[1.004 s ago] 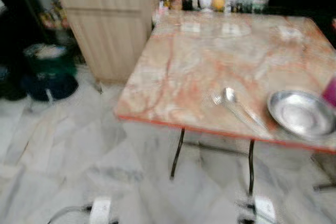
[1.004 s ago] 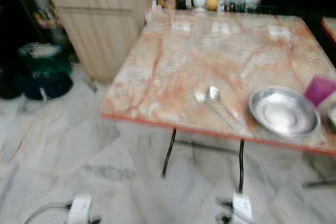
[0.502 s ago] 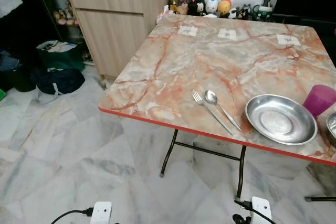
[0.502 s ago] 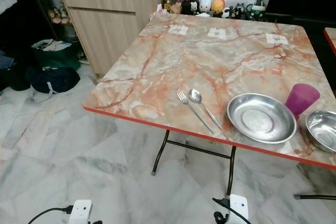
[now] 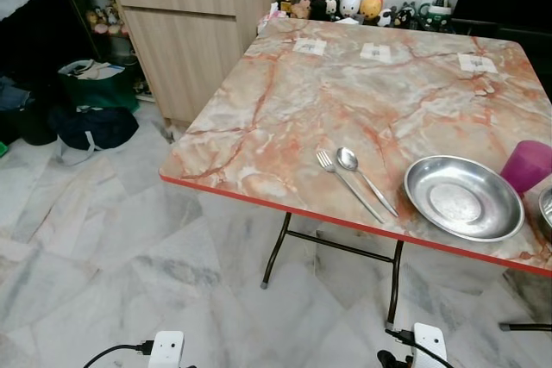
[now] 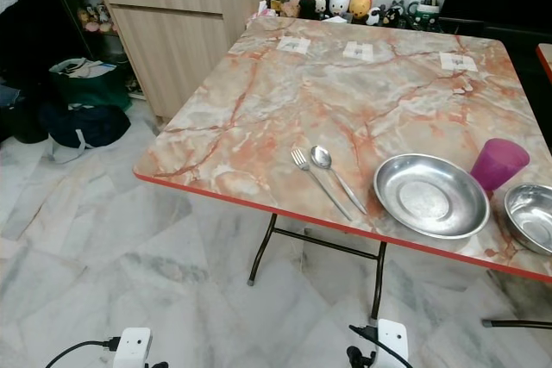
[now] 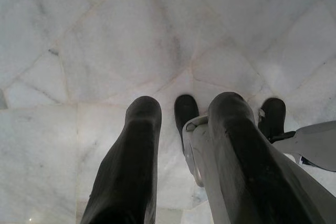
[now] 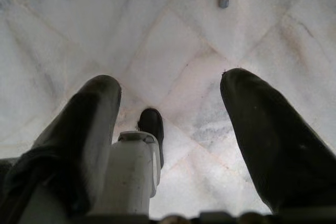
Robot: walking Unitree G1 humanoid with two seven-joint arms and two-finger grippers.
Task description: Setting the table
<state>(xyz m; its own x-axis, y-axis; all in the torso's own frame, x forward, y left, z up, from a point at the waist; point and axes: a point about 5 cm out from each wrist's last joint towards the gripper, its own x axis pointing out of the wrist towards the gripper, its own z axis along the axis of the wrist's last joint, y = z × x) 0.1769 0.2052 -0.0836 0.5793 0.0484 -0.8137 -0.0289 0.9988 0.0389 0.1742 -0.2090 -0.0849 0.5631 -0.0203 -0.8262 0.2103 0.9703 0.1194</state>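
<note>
1. Step in hand: the approach. The worktop [image 6: 259,118] already carries a fork [image 6: 316,180] and spoon [image 6: 336,177] side by side, a steel plate [image 6: 430,195] just beside them, a purple cup [image 6: 499,164] and a steel bowl [image 6: 532,215] at the near right edge.
2. Left claw [image 7: 181,145]: hangs over the floor, fingers slightly parted, empty.
3. Right claw [image 8: 170,129]: hangs likewise, fingers spread wide, empty.
4. Next move, judged: step closer, then raise an arm to the tableware.
5. Writing: three small paper labels [image 6: 357,52] lie on the far side, probably printed, too small to read.
</note>
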